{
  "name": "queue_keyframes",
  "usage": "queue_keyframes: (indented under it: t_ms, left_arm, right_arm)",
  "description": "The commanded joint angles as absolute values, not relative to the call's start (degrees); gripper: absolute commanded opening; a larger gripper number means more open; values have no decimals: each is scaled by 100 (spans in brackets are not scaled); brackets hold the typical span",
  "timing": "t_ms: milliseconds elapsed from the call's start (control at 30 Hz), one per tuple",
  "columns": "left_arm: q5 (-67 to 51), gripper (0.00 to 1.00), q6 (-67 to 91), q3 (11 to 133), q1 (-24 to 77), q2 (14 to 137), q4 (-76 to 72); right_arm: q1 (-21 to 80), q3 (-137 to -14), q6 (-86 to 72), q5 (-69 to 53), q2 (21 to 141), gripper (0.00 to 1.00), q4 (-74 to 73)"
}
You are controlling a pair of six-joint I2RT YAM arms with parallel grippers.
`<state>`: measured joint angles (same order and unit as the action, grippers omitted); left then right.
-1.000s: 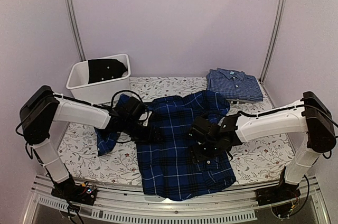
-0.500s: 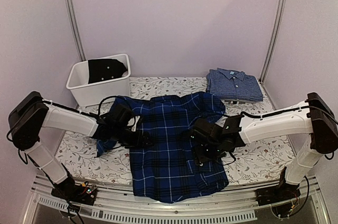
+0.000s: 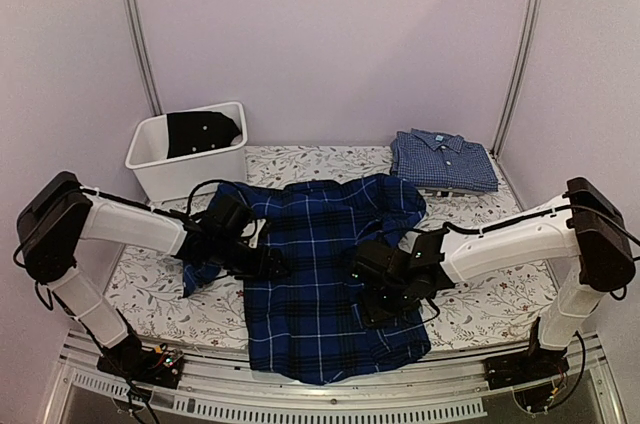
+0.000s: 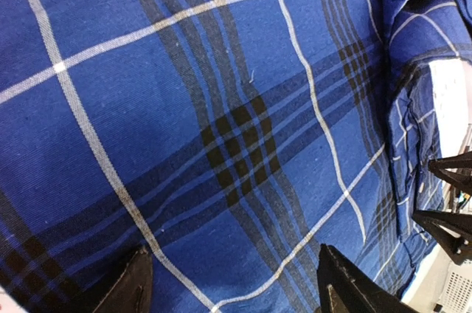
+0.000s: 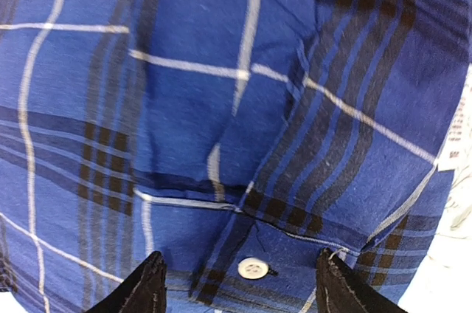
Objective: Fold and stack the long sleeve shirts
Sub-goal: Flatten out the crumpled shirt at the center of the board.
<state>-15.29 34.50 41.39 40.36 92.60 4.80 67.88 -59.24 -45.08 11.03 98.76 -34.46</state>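
The navy and royal-blue plaid long sleeve shirt (image 3: 320,284) lies spread across the middle of the table, its hem hanging over the near edge. My left gripper (image 3: 265,262) rests on its left side, and in the left wrist view it (image 4: 236,291) stands open over flat plaid cloth (image 4: 221,106). Over the shirt's right side is my right gripper (image 3: 375,292). It (image 5: 243,287) is open above a folded seam and a white button (image 5: 253,268). A lighter blue checked shirt (image 3: 443,159) lies folded at the back right.
A white bin (image 3: 150,159) holding a dark garment (image 3: 200,132) stands at the back left. The floral table cover (image 3: 500,294) shows either side of the plaid shirt. A metal rail (image 3: 320,399) runs along the near edge.
The plaid shirt has slid to the left. My left gripper moved left with it, the right one a little nearer.
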Motion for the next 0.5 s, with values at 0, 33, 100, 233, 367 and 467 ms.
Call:
queue_keyframes:
  t_ms: [0, 33, 100, 233, 367, 467]
  left_arm:
    - [-1413, 77, 3380, 4079, 3938, 9494, 1155]
    - [-1415, 77, 3386, 4083, 3942, 9496, 1165]
    - [-1417, 77, 3380, 4072, 3944, 9472, 1171]
    - [-1407, 77, 3370, 4065, 3940, 9461, 1181]
    - [-1400, 77, 3362, 4087, 3938, 9455, 1222]
    - [-1381, 77, 3365, 4090, 3938, 9441, 1242]
  right_arm:
    - [6821, -5745, -4774, 1013, 10038, 63, -3316]
    - [6825, -5759, -4788, 1019, 10072, 58, -3314]
    - [6826, -5790, -4813, 1035, 10090, 51, -3309]
    - [6823, -5981, -4836, 1294, 10036, 27, -3559]
    - [6793, -6137, -4870, 1518, 9733, 8, -3737]
    - [6705, -6268, -4815, 1604, 9553, 0, -3810]
